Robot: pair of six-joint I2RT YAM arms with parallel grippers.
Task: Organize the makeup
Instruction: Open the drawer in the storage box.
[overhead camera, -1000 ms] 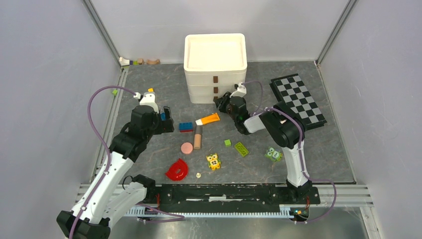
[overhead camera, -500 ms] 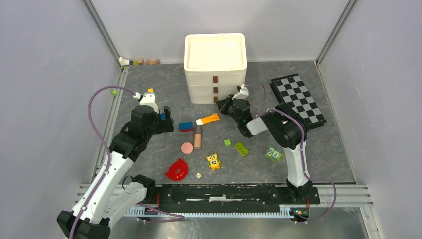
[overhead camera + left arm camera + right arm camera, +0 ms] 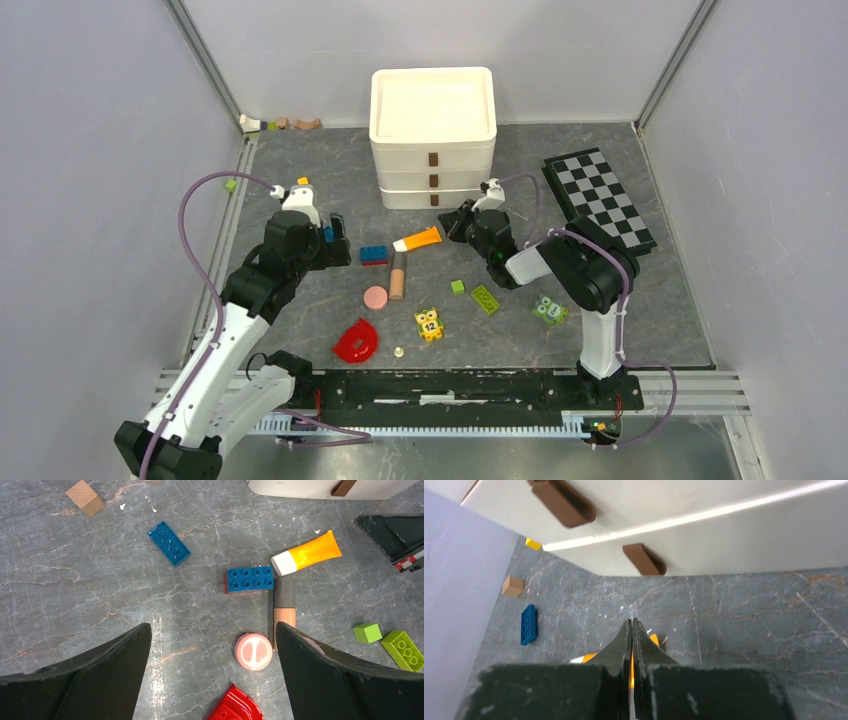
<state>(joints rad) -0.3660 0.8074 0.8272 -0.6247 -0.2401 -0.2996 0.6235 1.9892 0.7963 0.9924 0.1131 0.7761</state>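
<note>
The makeup lies mid-table. An orange tube with a white cap [image 3: 418, 239] [image 3: 310, 552] rests at a slant, a beige stick [image 3: 398, 275] [image 3: 284, 607] just below it, and a round pink disc [image 3: 375, 297] [image 3: 253, 651] beside the stick's end. My left gripper [image 3: 338, 242] [image 3: 212, 630] hovers wide open to the left of these, nothing between its fingers. My right gripper [image 3: 454, 222] [image 3: 632, 622] is shut and empty, low over the tube's orange end [image 3: 653, 639], in front of the bottom drawer. No pencil or packets show.
A white three-drawer unit [image 3: 433, 130] with brown handles stands at the back, a checkerboard [image 3: 598, 200] to its right. Blue bricks [image 3: 249, 578] [image 3: 169, 542], green bricks [image 3: 486, 299], owl blocks [image 3: 429, 323] [image 3: 549, 309] and a red half-ring [image 3: 357, 341] are scattered around.
My right gripper has closed from partly open and drawn slightly right and back from the drawers. The tube and the left arm have not moved.
</note>
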